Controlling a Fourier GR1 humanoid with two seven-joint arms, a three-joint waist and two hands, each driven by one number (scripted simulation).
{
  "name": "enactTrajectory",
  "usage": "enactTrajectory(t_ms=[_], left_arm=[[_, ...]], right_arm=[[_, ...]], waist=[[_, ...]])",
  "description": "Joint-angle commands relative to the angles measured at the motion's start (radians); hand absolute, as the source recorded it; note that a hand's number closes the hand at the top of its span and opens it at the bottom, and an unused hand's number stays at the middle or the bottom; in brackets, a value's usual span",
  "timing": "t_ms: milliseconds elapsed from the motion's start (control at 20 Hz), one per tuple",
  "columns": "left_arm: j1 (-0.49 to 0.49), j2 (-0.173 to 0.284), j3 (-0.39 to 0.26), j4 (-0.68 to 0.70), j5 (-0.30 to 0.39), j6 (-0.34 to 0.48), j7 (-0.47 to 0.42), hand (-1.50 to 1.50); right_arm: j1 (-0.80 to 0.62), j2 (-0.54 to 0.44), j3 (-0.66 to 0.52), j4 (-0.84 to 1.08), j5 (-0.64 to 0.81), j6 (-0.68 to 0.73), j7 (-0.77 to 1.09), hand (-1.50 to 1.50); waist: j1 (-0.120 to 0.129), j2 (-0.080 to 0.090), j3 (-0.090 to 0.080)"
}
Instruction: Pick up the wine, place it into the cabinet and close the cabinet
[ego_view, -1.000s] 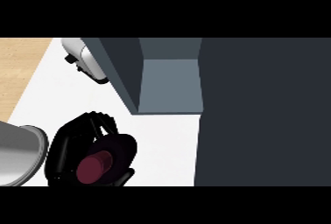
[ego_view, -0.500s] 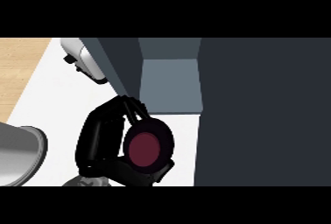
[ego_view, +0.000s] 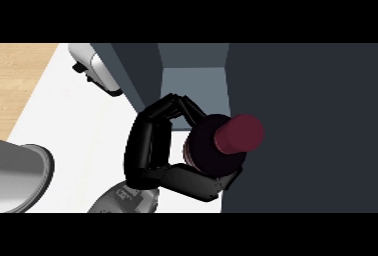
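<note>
black hand (ego_view: 151, 150) with black fingers (ego_view: 171, 107), dark wine (ego_view: 218, 150) with maroon cap, slate-grey cabinet (ego_view: 295, 125), white tabletop (ego_view: 66, 120), tan wood strip, grey forearm

wine bottle (ego_view: 230, 137) | dark glass, maroon cap | seen end-on, held above the counter | at the open cabinet (ego_view: 193, 85) mouth

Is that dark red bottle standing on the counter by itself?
No, the hand has its fingers curled round the wine and holds it up by the open cabinet.
</note>
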Motion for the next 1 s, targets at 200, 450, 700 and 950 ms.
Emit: enactTrajectory(t_ms=[200, 450, 700, 950], left_arm=[[-0.162, 0.000, -0.026, 0.110, -0.006, 0.146, 0.031, 1.50], [-0.176, 0.000, -0.031, 0.182, 0.010, 0.156, -0.031, 1.50], [-0.212, 0.000, 0.014, 0.288, 0.135, 0.174, -0.119, 1.50], [-0.142, 0.000, -0.043, 0.283, 0.191, 0.195, -0.228, 1.50]], right_arm=[[0.022, -0.005, -0.030, -0.114, -0.100, 0.005, 0.039, -1.50], [0.057, -0.036, -0.078, -0.207, -0.177, 0.013, 0.097, -1.50], [0.044, -0.002, -0.034, -0.145, -0.095, 0.011, 0.039, -1.50], [0.005, -0.011, -0.044, -0.106, -0.109, 0.003, 0.051, -1.50]], waist=[[0.001, 0.000, 0.000], [-0.010, -0.002, 0.000], [-0.008, 0.002, 0.000], [0.001, 0.001, 0.000]])
